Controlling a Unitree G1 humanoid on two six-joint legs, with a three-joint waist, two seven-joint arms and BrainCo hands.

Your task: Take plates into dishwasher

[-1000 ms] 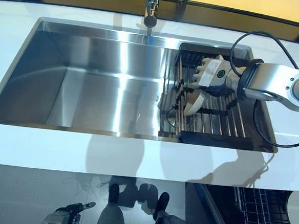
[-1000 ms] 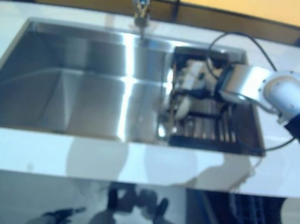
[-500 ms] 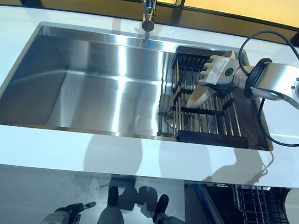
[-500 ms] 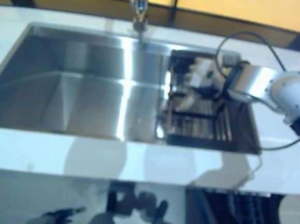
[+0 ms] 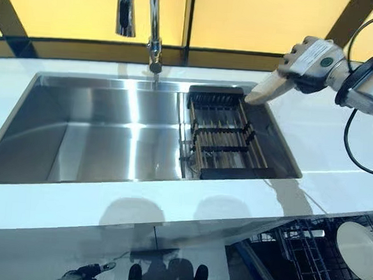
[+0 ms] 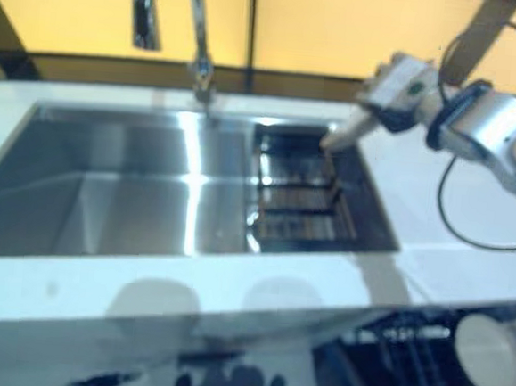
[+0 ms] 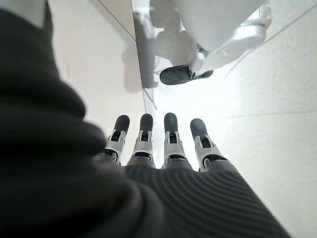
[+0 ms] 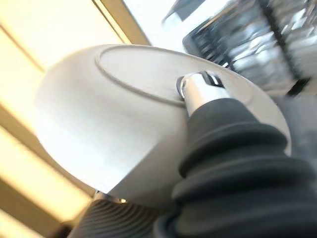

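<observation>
The plate (image 8: 114,124) — pale, with a raised foot ring on its underside — sat clamped in the right hand (image 5: 305,58), the thumb (image 8: 198,89) pressed against its bottom and the rest of the hand curled round its edge. Seen from the head, the plate (image 5: 267,91) showed edge-on as a cream sliver slanting down from that hand, held in the air above the far right corner of the sink (image 5: 110,128), over the white countertop (image 5: 315,136) and clear of the black dish rack (image 5: 222,139) that lay in the sink's right end. The rack's slots stood bare. Behind the basin rose the faucet (image 5: 152,29) against a yellow wall.

Lower right, beneath the counter's front edge, the wire basket of the dishwasher (image 5: 307,251) was pulled out — a second plate (image 5: 358,251) already stood in it.

The left hand (image 7: 158,144) hung well above the floor, its fingers straight and relaxed, holding nothing; the robot's own foot showed on the floor beyond its fingertips.
</observation>
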